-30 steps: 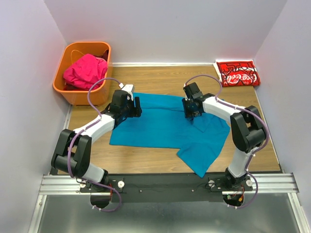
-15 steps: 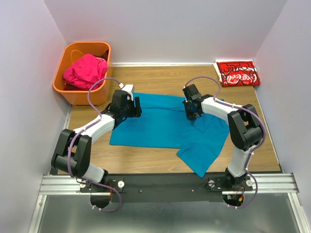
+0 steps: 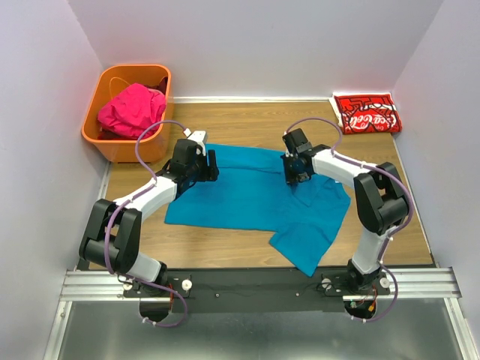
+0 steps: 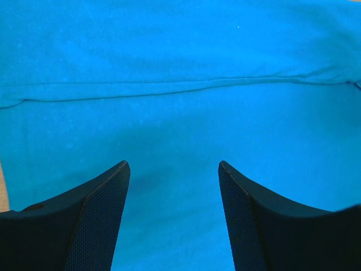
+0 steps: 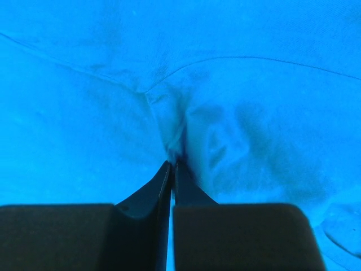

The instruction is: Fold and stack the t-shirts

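Right fingers (image 5: 152, 195) pinch the teal shirt (image 3: 247, 199), its length running left-right; left fingers (image 4: 96, 220) spread over it.

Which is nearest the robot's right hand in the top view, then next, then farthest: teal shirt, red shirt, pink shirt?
1. The teal t-shirt, mid-table, pinched by the right hand.
2. The red Coca-Cola t-shirt, folded, far right corner.
3. The pink t-shirt, in the orange basket, far left.

teal tee (image 3: 247, 196) spread out, centre, red Coca-Cola tee (image 3: 367, 113) folded, far-right corner, pink tee (image 3: 132, 109) bunched in basket (image 3: 126, 148)
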### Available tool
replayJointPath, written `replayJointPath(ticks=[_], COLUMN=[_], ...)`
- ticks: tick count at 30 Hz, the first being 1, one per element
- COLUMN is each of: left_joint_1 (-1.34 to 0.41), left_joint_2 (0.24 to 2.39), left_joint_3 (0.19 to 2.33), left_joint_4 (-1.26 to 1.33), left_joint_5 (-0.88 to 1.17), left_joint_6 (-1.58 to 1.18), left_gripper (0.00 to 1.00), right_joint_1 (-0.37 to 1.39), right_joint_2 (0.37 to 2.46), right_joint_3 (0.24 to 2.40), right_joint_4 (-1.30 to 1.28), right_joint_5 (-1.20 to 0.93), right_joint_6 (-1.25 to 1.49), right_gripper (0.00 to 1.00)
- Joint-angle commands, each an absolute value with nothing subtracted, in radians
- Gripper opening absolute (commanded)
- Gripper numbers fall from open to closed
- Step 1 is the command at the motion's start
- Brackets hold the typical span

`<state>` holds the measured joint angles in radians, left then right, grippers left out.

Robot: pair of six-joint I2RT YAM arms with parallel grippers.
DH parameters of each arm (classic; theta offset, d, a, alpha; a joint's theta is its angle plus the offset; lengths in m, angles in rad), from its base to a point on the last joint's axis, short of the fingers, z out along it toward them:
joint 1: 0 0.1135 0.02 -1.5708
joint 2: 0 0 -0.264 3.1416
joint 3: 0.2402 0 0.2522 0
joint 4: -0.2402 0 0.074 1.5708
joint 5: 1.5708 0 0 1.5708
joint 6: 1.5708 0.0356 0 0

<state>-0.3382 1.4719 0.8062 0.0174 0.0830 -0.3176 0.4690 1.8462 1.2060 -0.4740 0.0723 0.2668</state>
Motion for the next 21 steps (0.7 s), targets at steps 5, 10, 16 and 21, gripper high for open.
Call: replayJointPath(ticks=[5,10,16,21], left_joint_1=[-0.342,-0.342,-0.342,-0.342], left_joint_2=[1.486,1.485,1.485,1.483], left_joint_3=[0.83,0.831,0.833,0.833], left_joint_4=[0.014,0.011,0.008,0.008], left_joint_5=[0.072,0.072,0.072,0.074], left_joint_6=[-0.302,-0.302,-0.301,-0.299], left_gripper=[0.72,0.72,0.72,0.72], right_joint_1=[0.468,0.459,0.451,0.449], right_joint_2=[1.813,1.828,1.851,1.85], right_joint_3=[1.27,1.278,1.261,1.267], right_joint_4=[-0.528,-0.537,-0.541,-0.541], right_joint_5=[0.008,0.035,0.066,0.006], right_joint_6=[0.345,0.341,0.324,0.342], right_gripper=[0.12,0.16,0.08,0.03])
